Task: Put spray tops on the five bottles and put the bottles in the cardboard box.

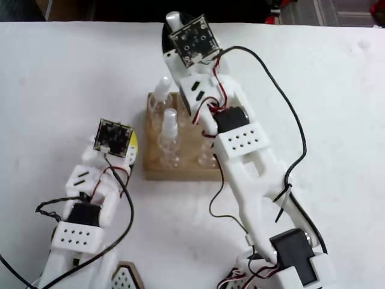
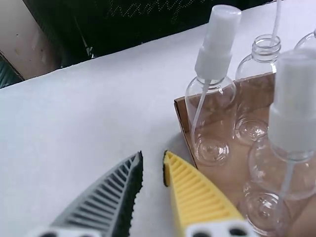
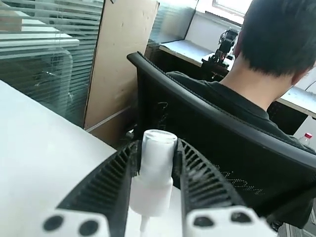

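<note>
Cardboard box (image 1: 180, 173) holding clear bottles (image 1: 169, 144), two capped, right jaws clamping a spray top (image 3: 157, 168), left jaws parted

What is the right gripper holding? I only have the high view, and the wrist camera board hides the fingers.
Observer: A white plastic spray top. The right gripper is shut on it in the right wrist view.
Operator: Any bottle lacking a top?
Observer: Yes. The left wrist view shows one clear plastic bottle with a bare threaded neck, standing in the brown cardboard box.
Operator: Left gripper free?
Observer: Yes. The left gripper is open and empty, over the white table beside the box.
</note>
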Motion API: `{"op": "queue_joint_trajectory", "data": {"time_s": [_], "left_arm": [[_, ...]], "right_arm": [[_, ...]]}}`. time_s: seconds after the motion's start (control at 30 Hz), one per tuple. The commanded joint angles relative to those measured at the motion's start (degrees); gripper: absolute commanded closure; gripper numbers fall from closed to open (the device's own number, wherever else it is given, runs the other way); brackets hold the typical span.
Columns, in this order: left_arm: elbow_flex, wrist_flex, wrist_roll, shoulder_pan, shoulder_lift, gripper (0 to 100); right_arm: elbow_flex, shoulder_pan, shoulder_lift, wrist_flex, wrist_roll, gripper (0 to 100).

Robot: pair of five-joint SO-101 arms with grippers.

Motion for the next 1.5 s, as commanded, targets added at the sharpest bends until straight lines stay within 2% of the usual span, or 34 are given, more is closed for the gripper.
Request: {"op": "queue_joint_trajectory", "data": {"time_s": [0.0, 0.3, 0.6, 1.0, 1.23, 1.47], "left_arm": [[-0.1, -1.0, -0.4, 0.4, 0.2, 93], [-0.1, -1.0, -0.4, 0.4, 0.2, 93], [-0.1, -1.0, -0.4, 0.3, 0.2, 93], [-0.1, -1.0, -0.4, 0.4, 0.2, 93], [-0.1, -1.0, -0.4, 0.4, 0.2, 93], [-0.1, -1.0, -0.4, 0.3, 0.2, 93]], "right_arm": [[0.3, -0.4, -0.3, -1.6, -0.1, 98.3], [3.9, -0.1, -0.1, -2.3, -0.6, 98.3], [11.0, 0.0, 3.6, -16.7, -0.6, 98.3], [17.7, 0.0, 0.3, -17.4, -0.6, 98.3], [25.8, 0.9, -0.2, -30.5, -0.6, 98.3], [29.5, 1.0, 0.9, -35.2, -0.7, 98.3]]}}
